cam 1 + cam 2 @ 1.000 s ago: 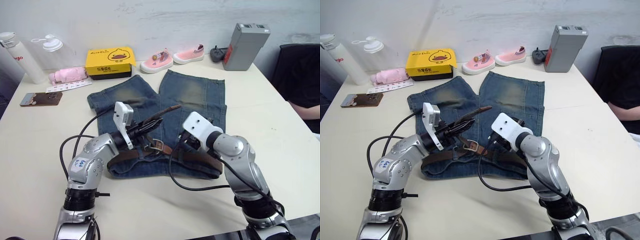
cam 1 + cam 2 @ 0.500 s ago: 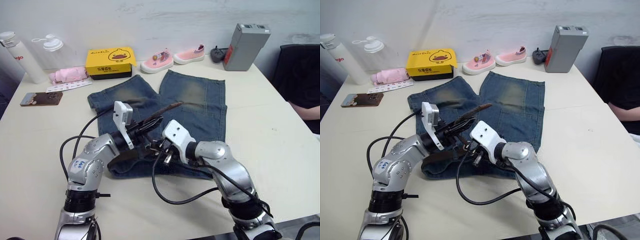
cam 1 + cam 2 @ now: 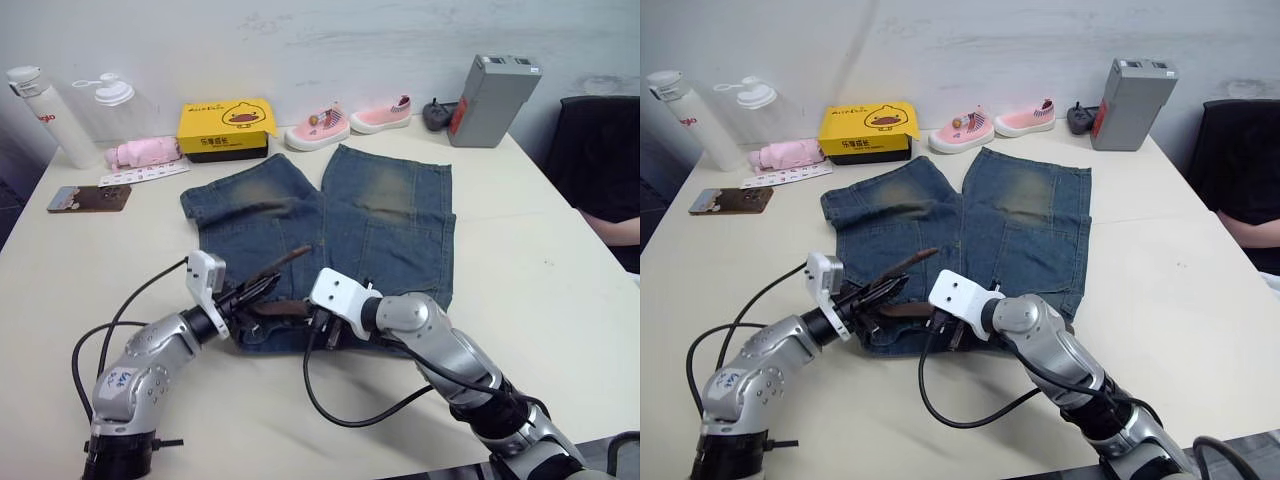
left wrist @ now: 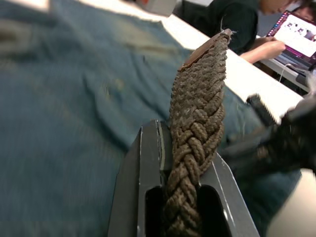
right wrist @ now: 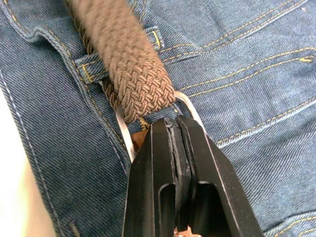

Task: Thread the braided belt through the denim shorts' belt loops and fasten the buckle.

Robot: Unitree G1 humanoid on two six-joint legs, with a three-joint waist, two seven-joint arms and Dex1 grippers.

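The denim shorts [image 3: 385, 215] lie flat on the table, waistband toward me. The braided belt [image 4: 197, 123] runs along the waistband. My left gripper [image 3: 262, 290] is shut on the belt near its free end, and the tip [image 3: 295, 253] sticks up over the left leg. In the right wrist view the strap passes under a belt loop [image 5: 91, 66] and through the silver buckle [image 5: 186, 102]. My right gripper [image 5: 173, 121] is shut on the buckle's frame at the waistband's middle [image 3: 325, 325]. The two grippers sit close together.
At the back stand a yellow box [image 3: 224, 127], pink shoes [image 3: 316, 128], a grey box [image 3: 492, 100], two bottles [image 3: 40, 115] and a pink cloth [image 3: 140, 152]. A dark flat item [image 3: 88, 197] lies at left. A person's arm [image 3: 612, 230] rests at the right edge.
My right gripper swung left along the waistband to the buckle and closed there. My left gripper came down lower with the belt end. The head camera shifted too.
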